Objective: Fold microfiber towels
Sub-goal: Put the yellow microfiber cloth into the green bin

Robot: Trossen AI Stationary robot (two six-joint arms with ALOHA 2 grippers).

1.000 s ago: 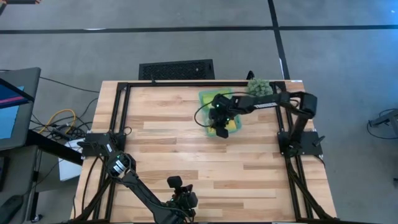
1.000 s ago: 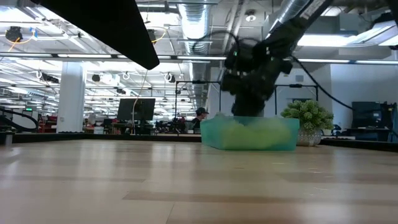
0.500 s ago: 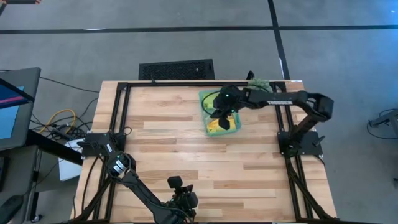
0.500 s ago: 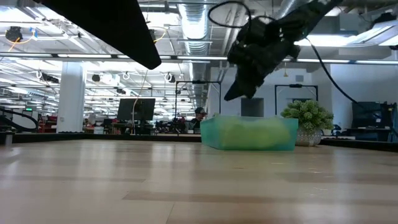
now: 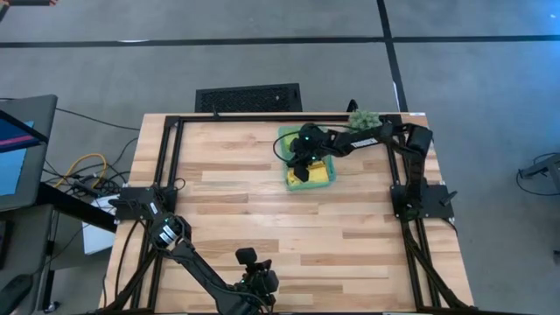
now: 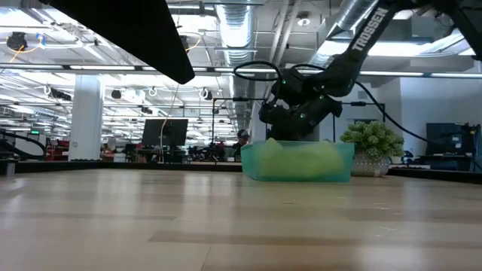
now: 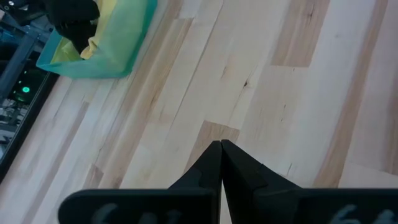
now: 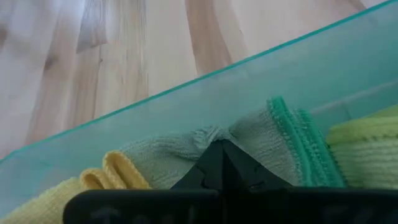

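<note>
A translucent teal bin (image 5: 284, 136) stands at the table's far middle and holds the microfiber towels. A yellow one (image 5: 318, 178) lies at its near side. The right wrist view shows a pale green one with a teal hem (image 8: 273, 140), a yellow one (image 8: 46, 202) and a lime one (image 8: 367, 146). My right gripper (image 8: 221, 145) is shut, reaching down into the bin (image 6: 297, 162) with its tips at the pale green towel. My left gripper (image 7: 221, 144) is shut and waits above the bare wood at the table's near edge (image 5: 254, 278). My right gripper touches a small bunched spot of the pale green towel (image 8: 209, 133) with its shut fingertips, close to the bin's wall (image 8: 186, 106). It comes slanting down from the table's right. Whether cloth is caught between the tips cannot be told. The towel lies in the bin.
A small spiky green plant (image 5: 363, 120) stands right of the bin at the far edge, under the right arm. A black frame rail (image 5: 262, 116) runs round the table. Bare wood lies between the bin and my left gripper.
My right gripper rose out of the bin, tipping as it went, then came back down into it at the bin's left part. Its fingers stayed shut and no towel came up with it.
</note>
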